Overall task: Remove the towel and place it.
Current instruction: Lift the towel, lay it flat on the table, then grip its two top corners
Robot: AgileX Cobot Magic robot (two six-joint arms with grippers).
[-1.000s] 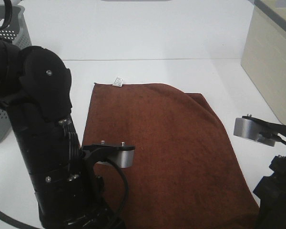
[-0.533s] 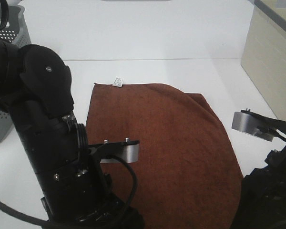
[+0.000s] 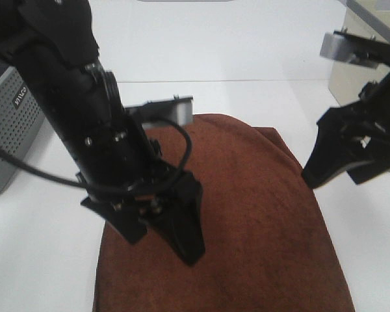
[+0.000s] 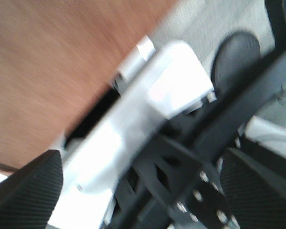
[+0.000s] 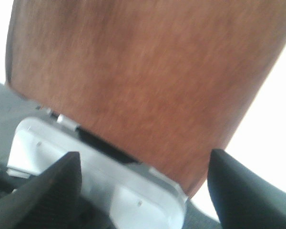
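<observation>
Overhead, the towel (image 3: 260,214) lies flat on the table (image 3: 39,260), its length running away from the robot; the left jaws gape above its near-left part, the right jaws gape beside its right edge. Left wrist view: towel (image 4: 52,62) beyond parted jaws. Right wrist view: likewise (image 5: 148,71).

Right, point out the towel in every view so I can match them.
Exterior high: towel spread mid-table between both arms.
Left wrist: towel fills the area beyond a white block.
Right wrist: towel fills most of the picture.
Shared landmark: the towel's edge against the white table.
</observation>
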